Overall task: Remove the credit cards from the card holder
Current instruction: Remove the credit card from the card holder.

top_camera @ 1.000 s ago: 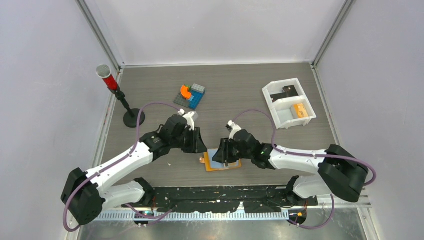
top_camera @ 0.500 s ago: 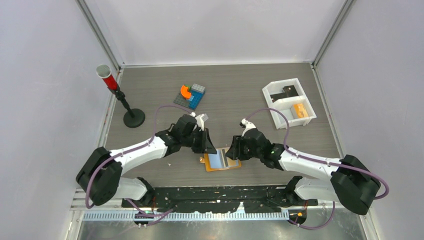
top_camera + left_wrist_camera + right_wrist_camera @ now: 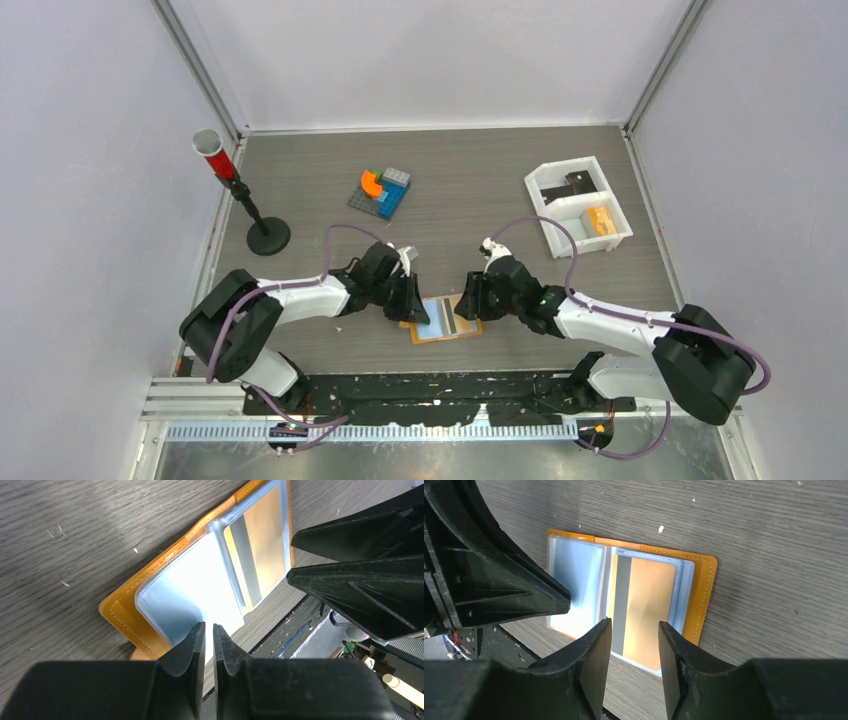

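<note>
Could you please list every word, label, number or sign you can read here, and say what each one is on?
No text can be read in any view.
card holder: plain tan-orange cover and pale blue sleeves, no lettering visible.
card in a sleeve: a grey stripe on a tan face, no print legible.
toy bricks and white tray: too small to show any marking.
</note>
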`<state>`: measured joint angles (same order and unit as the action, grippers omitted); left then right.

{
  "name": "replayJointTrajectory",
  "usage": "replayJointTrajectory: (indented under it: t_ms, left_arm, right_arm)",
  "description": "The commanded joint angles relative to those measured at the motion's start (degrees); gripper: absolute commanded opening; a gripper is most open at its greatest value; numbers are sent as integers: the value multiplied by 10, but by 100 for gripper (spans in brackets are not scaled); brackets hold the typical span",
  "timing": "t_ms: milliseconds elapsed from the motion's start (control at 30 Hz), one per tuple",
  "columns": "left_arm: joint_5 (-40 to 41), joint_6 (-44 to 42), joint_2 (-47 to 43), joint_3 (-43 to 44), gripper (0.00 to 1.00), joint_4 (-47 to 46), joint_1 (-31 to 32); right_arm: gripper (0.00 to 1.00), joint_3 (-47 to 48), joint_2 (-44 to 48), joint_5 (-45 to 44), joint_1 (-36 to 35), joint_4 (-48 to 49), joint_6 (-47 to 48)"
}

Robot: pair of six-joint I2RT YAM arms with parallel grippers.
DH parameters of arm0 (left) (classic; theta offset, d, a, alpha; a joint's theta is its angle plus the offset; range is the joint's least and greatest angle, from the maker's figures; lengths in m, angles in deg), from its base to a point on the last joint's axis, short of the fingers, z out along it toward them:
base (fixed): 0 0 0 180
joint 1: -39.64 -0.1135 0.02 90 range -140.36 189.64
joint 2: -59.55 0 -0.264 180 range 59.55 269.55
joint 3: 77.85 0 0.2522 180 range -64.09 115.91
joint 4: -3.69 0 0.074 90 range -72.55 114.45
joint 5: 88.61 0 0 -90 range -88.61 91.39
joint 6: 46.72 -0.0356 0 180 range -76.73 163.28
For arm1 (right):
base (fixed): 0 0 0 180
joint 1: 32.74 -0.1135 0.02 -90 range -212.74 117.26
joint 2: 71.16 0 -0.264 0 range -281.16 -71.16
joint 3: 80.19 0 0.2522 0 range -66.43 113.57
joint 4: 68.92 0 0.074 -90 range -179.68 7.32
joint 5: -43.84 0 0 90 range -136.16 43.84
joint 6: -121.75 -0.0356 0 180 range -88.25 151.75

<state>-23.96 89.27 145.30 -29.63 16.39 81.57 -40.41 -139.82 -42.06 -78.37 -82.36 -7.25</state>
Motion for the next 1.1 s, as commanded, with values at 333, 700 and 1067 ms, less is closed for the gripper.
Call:
replayJointTrajectory:
  t_ms: [333, 700, 1067]
  left_arm:
    - [13, -23, -8, 9, 12, -3, 2]
    - [0, 34, -18, 12, 19, -95, 3]
    - [3, 73, 27, -7, 17, -186, 6]
  right_arm:
    - [37, 0, -42, -13, 3, 9, 16]
    - [27, -14, -44, -23, 3, 7, 5]
    - [27, -21, -32, -22, 4, 13, 4]
